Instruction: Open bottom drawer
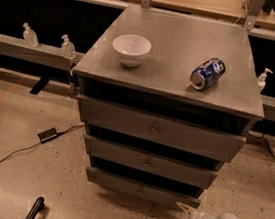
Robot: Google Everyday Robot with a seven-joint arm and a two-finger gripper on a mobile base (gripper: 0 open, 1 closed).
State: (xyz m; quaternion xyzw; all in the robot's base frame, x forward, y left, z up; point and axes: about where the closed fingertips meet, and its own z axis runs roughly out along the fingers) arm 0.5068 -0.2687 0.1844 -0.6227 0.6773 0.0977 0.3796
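The grey cabinet has three stacked drawers. The bottom drawer [140,187] is the lowest flat grey front, just above the floor, with a small round knob [139,192] at its centre and a dark gap above it. My gripper [182,218] hovers low at the bottom right, just below and right of that drawer's right corner. It points left, is open with its two pale fingertips spread apart, and holds nothing. It does not touch the drawer.
A white bowl [131,49] and a blue can [207,74] lying on its side rest on the cabinet top [176,46]. A black cable and adapter [47,134] lie on the floor at left. A dark object [33,211] sits at bottom left. Bottles stand on rails behind.
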